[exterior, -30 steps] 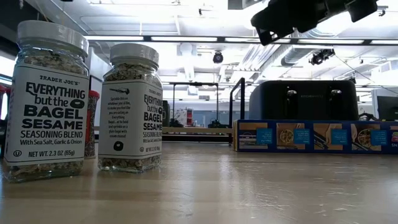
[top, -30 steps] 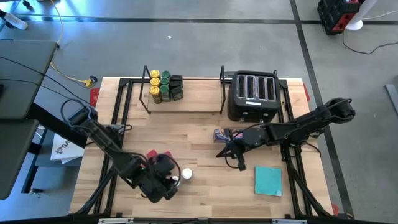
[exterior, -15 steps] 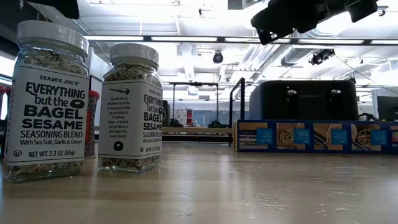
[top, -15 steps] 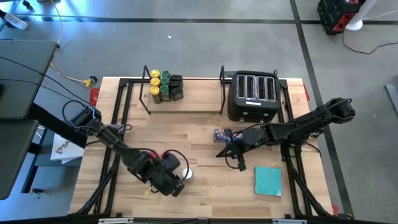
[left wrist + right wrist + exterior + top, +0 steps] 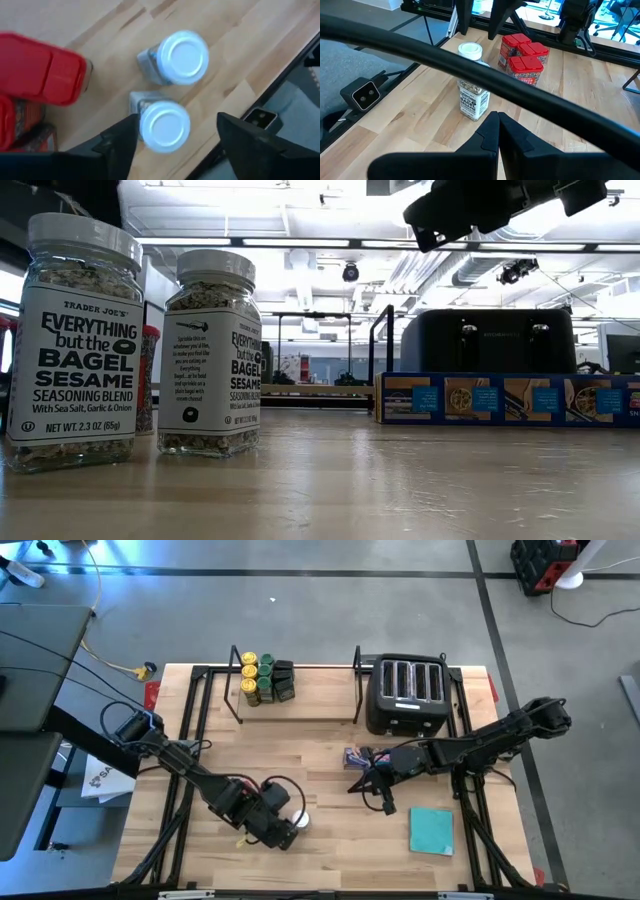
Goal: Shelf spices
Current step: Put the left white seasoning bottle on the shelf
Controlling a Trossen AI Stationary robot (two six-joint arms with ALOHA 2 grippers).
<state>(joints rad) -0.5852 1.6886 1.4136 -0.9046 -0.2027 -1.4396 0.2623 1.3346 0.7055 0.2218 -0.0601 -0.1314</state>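
Hanging over the table's (image 5: pixel 330 745) front left, the left gripper (image 5: pixel 172 135) points down at a tilt with its fingers (image 5: pixel 117 142) spread either side of the nearer of two white-capped jars (image 5: pixel 164 125); no pad touches it, and the second jar (image 5: pixel 182 56) stands just beyond. Red tins (image 5: pixel 42 67) sit just beside the pair, toward the left. These jars look like clear glass or hard plastic, part-filled with seasoning: stiff, light, smooth-walled, and tall for their base, so a knock near the cap would likely tip one. The safer hold is probably across the body below the cap, fingers square to the flat sides, low enough that the jar cannot swing. The two stand near each other, so the far finger has to pass between them without nudging the other. Farther back, the shelf (image 5: pixel 295 718) holds yellow- and green-lidded jars (image 5: pixel 255 678) and small black ones bunched at its left end, with bare wooden floor to their right. Right of that stands the toaster (image 5: pixel 408 692). The right gripper (image 5: pixel 498 131) waits mid-table beside the blue box (image 5: pixel 510 398), fingers pressed together, holding nothing. A teal square (image 5: pixel 432 830) lies at the front right.
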